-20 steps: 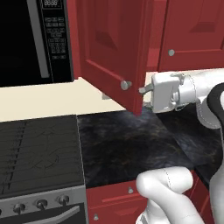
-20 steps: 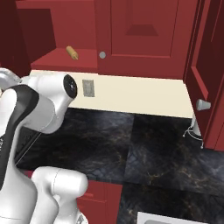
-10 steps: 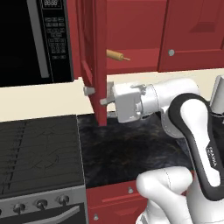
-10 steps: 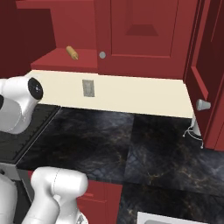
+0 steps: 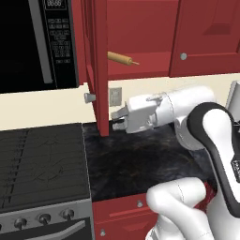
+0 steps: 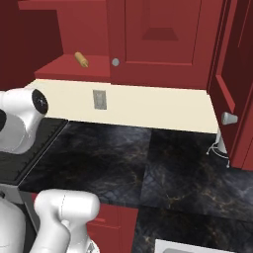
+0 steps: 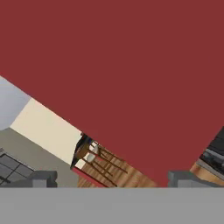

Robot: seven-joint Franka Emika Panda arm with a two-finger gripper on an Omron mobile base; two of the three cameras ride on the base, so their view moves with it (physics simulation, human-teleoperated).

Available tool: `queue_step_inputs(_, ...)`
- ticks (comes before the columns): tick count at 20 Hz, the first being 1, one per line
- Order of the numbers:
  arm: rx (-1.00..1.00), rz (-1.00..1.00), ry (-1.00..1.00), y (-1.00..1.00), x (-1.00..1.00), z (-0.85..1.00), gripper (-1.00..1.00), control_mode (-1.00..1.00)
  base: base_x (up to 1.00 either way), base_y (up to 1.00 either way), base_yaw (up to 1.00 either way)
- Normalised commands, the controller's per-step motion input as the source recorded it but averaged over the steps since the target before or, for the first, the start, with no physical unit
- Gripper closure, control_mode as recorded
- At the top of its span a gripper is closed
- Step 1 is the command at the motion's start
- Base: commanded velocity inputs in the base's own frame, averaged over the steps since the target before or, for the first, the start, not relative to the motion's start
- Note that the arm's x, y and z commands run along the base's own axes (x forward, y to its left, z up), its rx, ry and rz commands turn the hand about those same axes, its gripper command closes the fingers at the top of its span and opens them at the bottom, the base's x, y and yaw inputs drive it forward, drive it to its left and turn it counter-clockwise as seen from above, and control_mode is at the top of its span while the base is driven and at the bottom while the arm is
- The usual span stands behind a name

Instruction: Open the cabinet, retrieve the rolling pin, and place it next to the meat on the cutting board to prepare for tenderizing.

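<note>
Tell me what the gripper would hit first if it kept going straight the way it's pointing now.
Most likely the open cabinet door: the gripper points at its lower edge, and dark red panel spreads close ahead in the hand view.

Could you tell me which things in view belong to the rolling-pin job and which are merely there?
For the job:
- cabinet, door swung open
- rolling pin, lying on the cabinet shelf
- gripper, open, by the door's lower edge

Merely there:
- microwave
- stove
- wall outlet
</note>
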Motion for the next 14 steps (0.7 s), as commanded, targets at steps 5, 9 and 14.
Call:
queue_step_inputs(5,0.02,0.03,-0.15,-0.51,-0.65,0.03,-1.0,-1.0,0.0,0.0,0.0)
queue_step_inputs(9,0.02,0.01,-0.15,-0.59,-0.61,0.13,-1.0,-1.0,0.0,0.0,0.0)
queue_step_inputs(14,0.01,0.0,-0.07,-0.68,-0.2,0.28,-1.0,-1.0,0.0,0.0,0.0)
